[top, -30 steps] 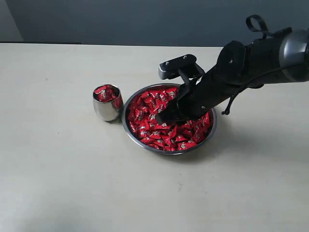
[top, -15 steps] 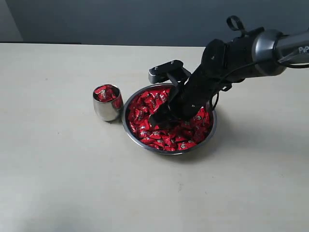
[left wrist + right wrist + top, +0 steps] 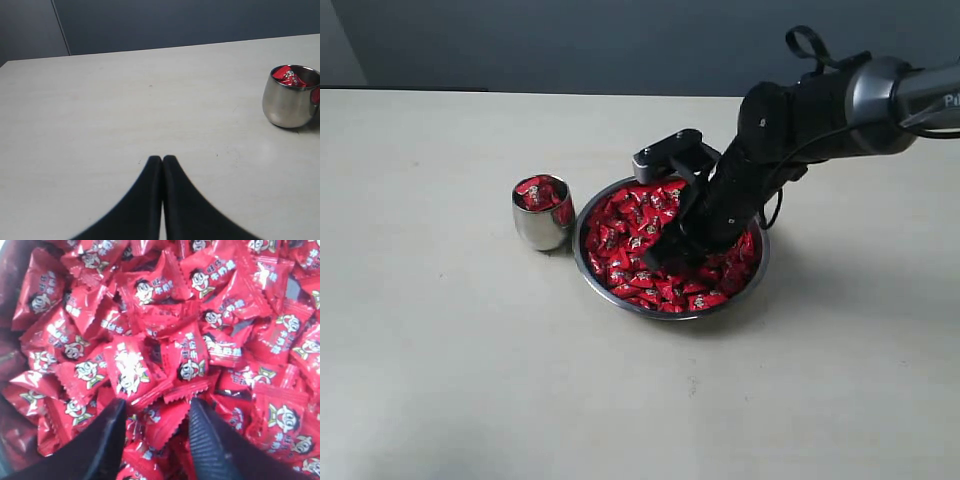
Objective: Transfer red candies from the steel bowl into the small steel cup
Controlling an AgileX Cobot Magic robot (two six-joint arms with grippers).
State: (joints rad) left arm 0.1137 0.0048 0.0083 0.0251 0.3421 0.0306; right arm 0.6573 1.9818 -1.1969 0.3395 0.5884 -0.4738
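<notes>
Red candies (image 3: 620, 232) — crinkly foil pillows with serrated ends and a cartoon face — heap the steel bowl (image 3: 665, 315), wide, shallow and mirror-bright. A few already top the small steel cup (image 3: 542, 228), a rounded polished tumbler just beside it, so the job looks partly done, with most left. The right gripper (image 3: 156, 437) is down in the heap, its ribbed black fingers spread around a candy but not clamped on it. The left gripper (image 3: 162, 167), pinched together and empty, hangs over the pale table (image 3: 100, 100).

Candies (image 3: 150, 365) had glossy, crinkled wrappers. Bowl (image 3: 650, 313) and cup (image 3: 287, 105) were polished, mirror-bright steel. Desk (image 3: 470, 380) was matt, smooth. Right tool (image 3: 156, 415) was matt black, ribbed.
</notes>
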